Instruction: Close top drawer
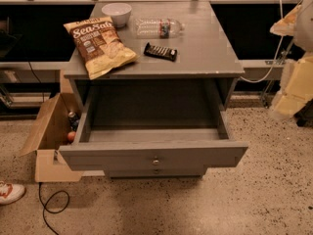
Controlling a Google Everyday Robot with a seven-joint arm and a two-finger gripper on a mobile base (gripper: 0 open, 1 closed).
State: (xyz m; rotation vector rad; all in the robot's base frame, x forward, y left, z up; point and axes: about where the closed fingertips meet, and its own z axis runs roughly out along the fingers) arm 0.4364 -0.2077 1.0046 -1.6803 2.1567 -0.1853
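Note:
The grey cabinet (pixel 205 58) stands in the middle of the camera view. Its top drawer (pixel 195 155) is pulled far out toward me, and its inside looks empty. A small round metal knob (pixel 156 161) sits at the centre of the drawer's front. Below it the front of a lower drawer (pixel 181 172) shows with a like knob. My gripper (pixel 295 84) appears as a blurred white and yellow shape at the right edge, up high and well to the right of the drawer, not touching it.
On the cabinet top lie a chip bag (pixel 99 45), a white bowl (pixel 116 13), a plastic bottle (pixel 157 27) and a dark candy bar (pixel 160 52). An open cardboard box (pixel 49 146) stands on the floor at the left. A shoe (pixel 10 191) and a black cable (pixel 51 207) lie at bottom left.

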